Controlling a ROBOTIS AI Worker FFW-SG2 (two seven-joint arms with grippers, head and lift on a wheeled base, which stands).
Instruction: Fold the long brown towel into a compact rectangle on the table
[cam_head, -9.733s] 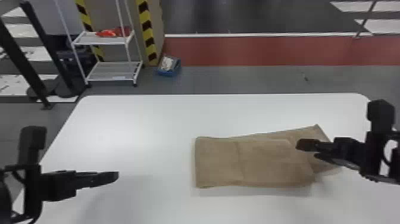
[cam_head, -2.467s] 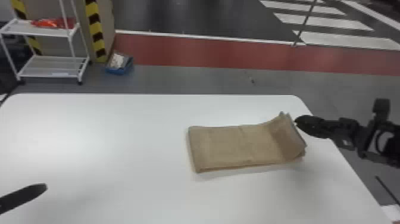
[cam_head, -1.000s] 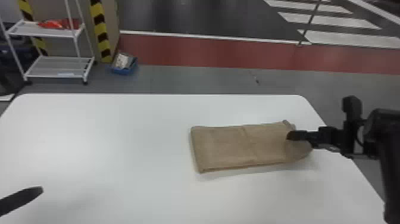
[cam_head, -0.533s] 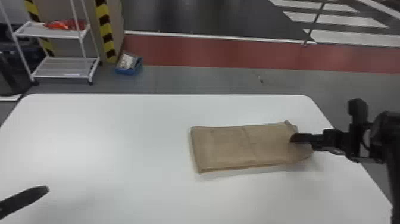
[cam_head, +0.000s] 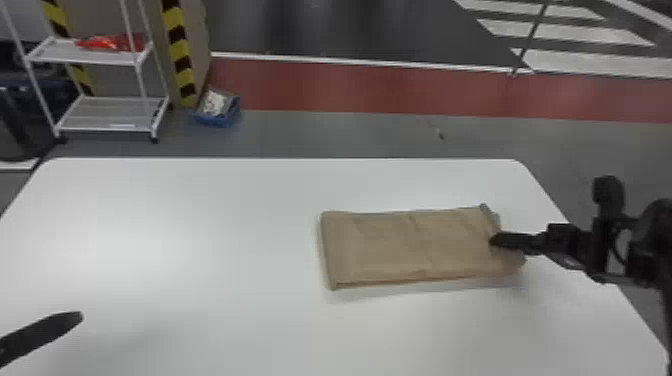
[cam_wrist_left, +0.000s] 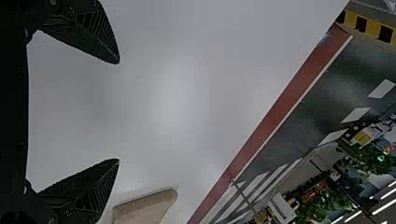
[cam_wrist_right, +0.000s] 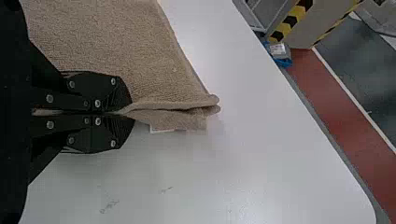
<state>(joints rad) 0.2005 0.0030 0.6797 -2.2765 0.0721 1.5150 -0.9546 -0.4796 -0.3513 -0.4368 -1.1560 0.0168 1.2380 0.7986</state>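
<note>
White counter (cam_head: 200, 310) carries the brown towel (cam_head: 400, 245) right of centre: likely light, floppy, best held at its right edge, where the right gripper (cam_head: 494, 240) clamps it; the left gripper (cam_wrist_left: 117, 111) gapes.

Site: a workshop or industrial lab hall is suggested; which of the two cannot be told. Beyond the white surface (cam_head: 200, 200), grey floor (cam_head: 310, 135) is bordered by a red band (cam_head: 360, 87) and a white line. White stripes (cam_head: 595, 61) are marked on dark flooring (cam_head: 350, 30), far right. Far left, an open metal rack (cam_head: 107, 115), yellow-and-black hazard tape (cam_head: 179, 51) and a blue bin (cam_head: 215, 120) are noted.
</note>
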